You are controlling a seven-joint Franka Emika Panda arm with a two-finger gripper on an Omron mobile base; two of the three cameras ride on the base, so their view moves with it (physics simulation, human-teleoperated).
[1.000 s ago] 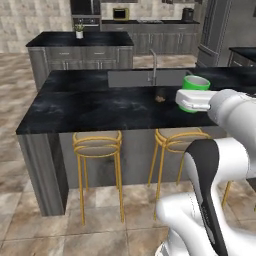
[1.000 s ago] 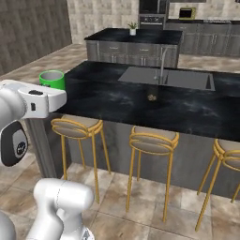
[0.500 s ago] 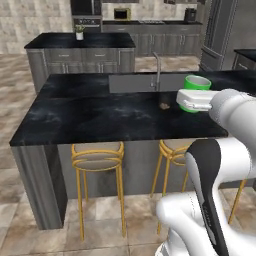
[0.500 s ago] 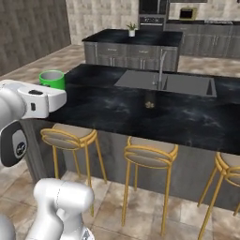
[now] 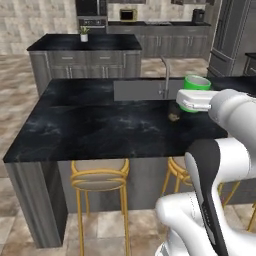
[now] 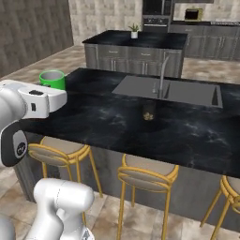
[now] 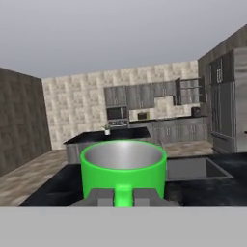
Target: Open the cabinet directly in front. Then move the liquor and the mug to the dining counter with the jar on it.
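Left base view, left to right: smaller island point(image 5: 85, 50) with potted plant point(image 5: 84, 34) at upper left. Black marble dining counter point(image 5: 100, 130) across the middle of the frame, 2 yellow-framed stools point(image 5: 100, 180) tucked under its near edge at lower center and right. Inset grey sink point(image 5: 140, 90) and tall faucet point(image 5: 165, 75) right of center. Small dark jar point(image 5: 174, 116) standing on the counter just below the faucet. Green mug point(image 5: 196, 89) at right of center, carried in the air at the end of the white arm, level and upright, above the counter's right part.

Right base view, left to right: mug point(image 6: 52, 79) at upper left, clear of the counter top, seen behind the white hand. 3 stools along the near edge of the dining counter point(image 6: 197, 136). Jar point(image 6: 149, 110) at center, just in front of the faucet point(image 6: 163, 75), well apart from the mug. Sink point(image 6: 187, 91) right of center.

Hand view: mug point(image 7: 123, 173) at lower center, grey inside showing, handle toward the camera. Gripper point(image 7: 123, 197) at bottom center, fingers point(image 7: 101, 198) drawn narrow and clamped on the mug's handle. Sink point(image 7: 193, 169) at right behind the mug.
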